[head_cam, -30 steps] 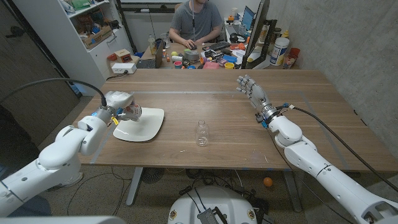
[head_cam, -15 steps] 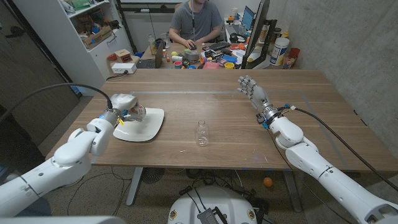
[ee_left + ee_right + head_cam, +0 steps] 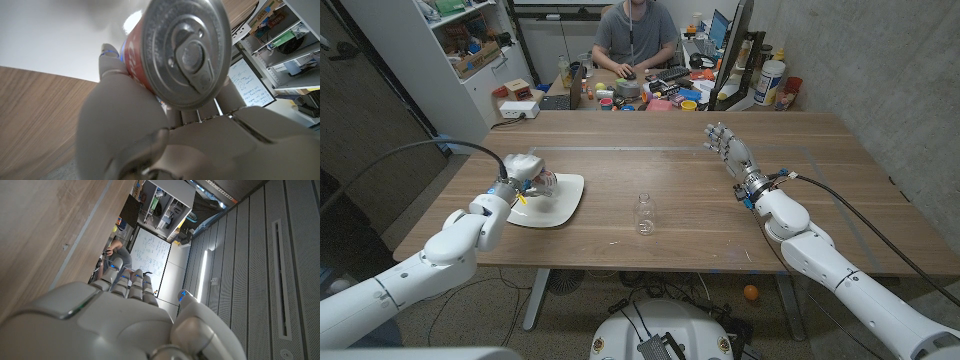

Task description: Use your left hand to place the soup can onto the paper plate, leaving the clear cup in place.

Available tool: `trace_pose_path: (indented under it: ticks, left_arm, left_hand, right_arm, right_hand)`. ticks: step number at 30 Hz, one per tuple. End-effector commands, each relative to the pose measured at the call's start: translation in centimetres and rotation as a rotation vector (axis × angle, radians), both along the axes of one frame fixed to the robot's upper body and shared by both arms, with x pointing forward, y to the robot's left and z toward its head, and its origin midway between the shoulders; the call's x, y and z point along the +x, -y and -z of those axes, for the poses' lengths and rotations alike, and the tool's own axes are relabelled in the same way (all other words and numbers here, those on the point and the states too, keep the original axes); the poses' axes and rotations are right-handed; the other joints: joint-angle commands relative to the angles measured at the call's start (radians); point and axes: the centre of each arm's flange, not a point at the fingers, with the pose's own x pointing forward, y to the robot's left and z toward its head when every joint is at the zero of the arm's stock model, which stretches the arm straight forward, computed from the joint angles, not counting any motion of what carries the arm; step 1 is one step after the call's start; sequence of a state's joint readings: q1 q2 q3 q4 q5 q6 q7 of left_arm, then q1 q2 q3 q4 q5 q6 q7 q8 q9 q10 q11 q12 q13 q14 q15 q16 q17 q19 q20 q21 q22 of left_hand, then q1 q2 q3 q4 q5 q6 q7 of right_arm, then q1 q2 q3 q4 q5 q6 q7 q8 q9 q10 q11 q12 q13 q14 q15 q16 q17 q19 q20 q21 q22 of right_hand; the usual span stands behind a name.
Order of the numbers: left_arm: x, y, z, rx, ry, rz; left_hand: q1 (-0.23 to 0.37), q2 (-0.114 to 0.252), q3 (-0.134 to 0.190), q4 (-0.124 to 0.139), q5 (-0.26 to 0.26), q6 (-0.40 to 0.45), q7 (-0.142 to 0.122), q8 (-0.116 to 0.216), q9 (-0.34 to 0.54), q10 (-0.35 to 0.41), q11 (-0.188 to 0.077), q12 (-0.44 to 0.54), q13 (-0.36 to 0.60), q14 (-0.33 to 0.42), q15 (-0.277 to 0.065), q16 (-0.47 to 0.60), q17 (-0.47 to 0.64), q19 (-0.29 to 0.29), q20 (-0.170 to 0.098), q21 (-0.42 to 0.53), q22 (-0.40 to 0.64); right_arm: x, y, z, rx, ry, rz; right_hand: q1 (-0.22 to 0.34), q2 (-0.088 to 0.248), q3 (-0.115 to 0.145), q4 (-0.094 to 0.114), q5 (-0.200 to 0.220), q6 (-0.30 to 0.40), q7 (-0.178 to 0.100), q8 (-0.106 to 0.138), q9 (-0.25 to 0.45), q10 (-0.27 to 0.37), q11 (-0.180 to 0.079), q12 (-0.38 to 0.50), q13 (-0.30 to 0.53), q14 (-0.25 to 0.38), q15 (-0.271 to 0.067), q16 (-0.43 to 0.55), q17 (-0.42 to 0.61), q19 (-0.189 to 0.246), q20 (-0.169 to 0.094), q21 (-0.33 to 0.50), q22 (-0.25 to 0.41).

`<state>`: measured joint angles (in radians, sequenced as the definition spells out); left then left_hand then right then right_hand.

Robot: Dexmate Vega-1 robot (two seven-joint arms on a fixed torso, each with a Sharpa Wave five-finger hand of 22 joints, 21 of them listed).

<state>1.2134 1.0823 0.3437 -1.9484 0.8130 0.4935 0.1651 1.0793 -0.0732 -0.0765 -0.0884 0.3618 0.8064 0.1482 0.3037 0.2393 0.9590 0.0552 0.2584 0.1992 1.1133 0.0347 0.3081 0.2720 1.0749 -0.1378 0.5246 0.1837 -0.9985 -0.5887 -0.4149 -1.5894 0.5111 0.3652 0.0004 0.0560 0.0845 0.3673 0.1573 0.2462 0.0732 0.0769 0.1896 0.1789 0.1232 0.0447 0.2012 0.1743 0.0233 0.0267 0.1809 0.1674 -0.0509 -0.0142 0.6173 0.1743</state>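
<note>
My left hand [image 3: 520, 172] holds the soup can [image 3: 542, 181] over the left part of the white paper plate [image 3: 560, 200]. In the left wrist view the can [image 3: 182, 50] lies tilted in my left hand [image 3: 165, 135], its silver pull-tab lid facing the camera, red label below, and the white plate [image 3: 55, 35] behind it. Whether the can touches the plate I cannot tell. The clear cup [image 3: 644, 214] stands upright near the table's front middle, apart from both hands. My right hand [image 3: 725, 146] stands on the right of the table, fingers stretched out, holding nothing; its palm [image 3: 120, 315] shows in the right wrist view.
The wooden table [image 3: 840, 190] has bare room between the cup and my right hand. A person [image 3: 635, 40] sits behind the far edge at a cluttered desk. A white box [image 3: 518, 108] stands past the table's far left corner, near shelves [image 3: 470, 45].
My left hand has carried the can a little rightward, further over the plate's left part. The cup and my right hand have stayed put.
</note>
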Motion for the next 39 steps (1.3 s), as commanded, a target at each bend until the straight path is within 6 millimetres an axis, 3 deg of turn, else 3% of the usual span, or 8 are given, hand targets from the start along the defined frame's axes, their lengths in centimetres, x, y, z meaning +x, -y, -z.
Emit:
trace_pose_path:
  ticks: [1,22,33,39]
  left_arm:
    - [1.4,-0.3,1.1,0.007,0.019,-0.024]
    - [3.1,0.7,3.3,-0.007,0.077,0.000]
    - [2.7,0.9,4.4,0.021,0.055,0.011]
    - [2.1,1.2,4.8,0.065,-0.002,0.017]
  left_hand:
    - [0.177,0.186,-0.004,0.002,-0.002,0.211,-0.145,0.003,0.001,0.276,-0.263,-0.001,0.003,0.251,-0.268,0.002,0.002,0.003,-0.034,0.002,0.003]
    - [0.168,0.184,-0.014,0.010,-0.004,0.210,-0.147,-0.001,0.001,0.274,-0.262,-0.009,0.002,0.249,-0.267,-0.002,0.002,0.002,-0.034,0.001,0.003]
    - [0.159,0.180,-0.024,0.017,-0.006,0.207,-0.149,-0.005,0.000,0.273,-0.262,-0.014,0.004,0.248,-0.267,-0.004,0.002,0.000,-0.035,0.001,0.002]
    - [0.143,0.171,-0.047,0.029,-0.008,0.176,-0.162,-0.022,0.001,0.249,-0.262,-0.033,0.005,0.229,-0.268,-0.019,0.001,-0.016,-0.041,-0.007,0.002]
  right_arm:
    - [0.0,0.0,0.1,-0.001,0.000,0.006]
    - [0.1,-0.1,0.1,0.005,-0.006,0.013]
    - [0.3,-0.2,0.0,0.010,-0.010,0.015]
    - [0.6,-0.5,-0.2,0.004,-0.001,0.012]
  right_hand:
    - [-0.005,0.056,0.006,0.002,0.001,0.001,0.002,-0.002,0.003,0.005,-0.004,-0.003,0.003,0.009,-0.002,-0.002,0.004,0.005,-0.001,-0.004,0.006]
    - [-0.004,0.055,0.007,0.001,0.002,0.002,0.005,-0.002,0.003,0.005,-0.003,-0.002,0.003,0.010,-0.002,-0.002,0.003,0.007,0.000,-0.010,0.006]
    - [-0.005,0.055,0.007,0.002,0.002,-0.001,0.002,-0.003,0.003,0.004,-0.004,-0.003,0.003,0.010,-0.004,-0.001,0.004,0.008,0.000,-0.013,0.006]
    - [-0.005,0.056,0.007,0.002,0.002,0.002,0.002,-0.002,0.003,0.004,-0.005,-0.003,0.003,0.010,-0.003,-0.002,0.004,0.009,-0.001,-0.015,0.007]
